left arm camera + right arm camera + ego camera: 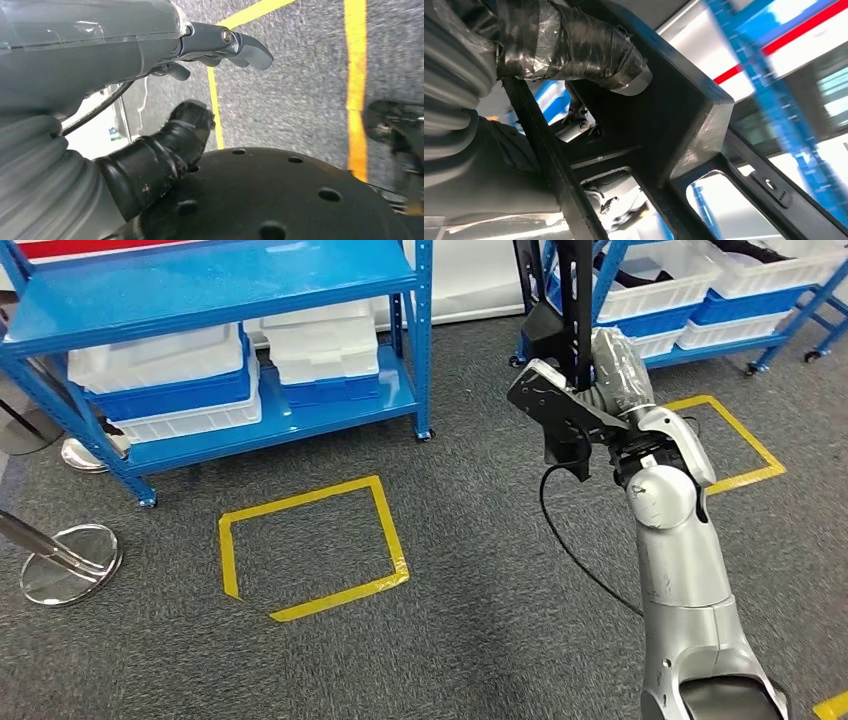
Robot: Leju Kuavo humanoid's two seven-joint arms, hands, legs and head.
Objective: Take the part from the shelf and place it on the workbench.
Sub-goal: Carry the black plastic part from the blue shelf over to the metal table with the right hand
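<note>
Right hand [612,380] grips the black part [560,420], fingers wrapped round a bar (likely stiff, light, awkwardly long); left hand [150,75] holds nothing, fingers apart.

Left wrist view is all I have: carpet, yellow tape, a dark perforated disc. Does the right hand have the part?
Observer: Yes. In the head view the right hand is raised and grips a black part.
Operator: What shape is the part?
Observer: The right wrist view shows a black frame with open windows; the taped thumb presses on it.
Operator: Workbench in sight?
Observer: I can't see one. Ahead are blue shelves with white and blue bins, and a yellow taped square on the grey carpet.
</note>
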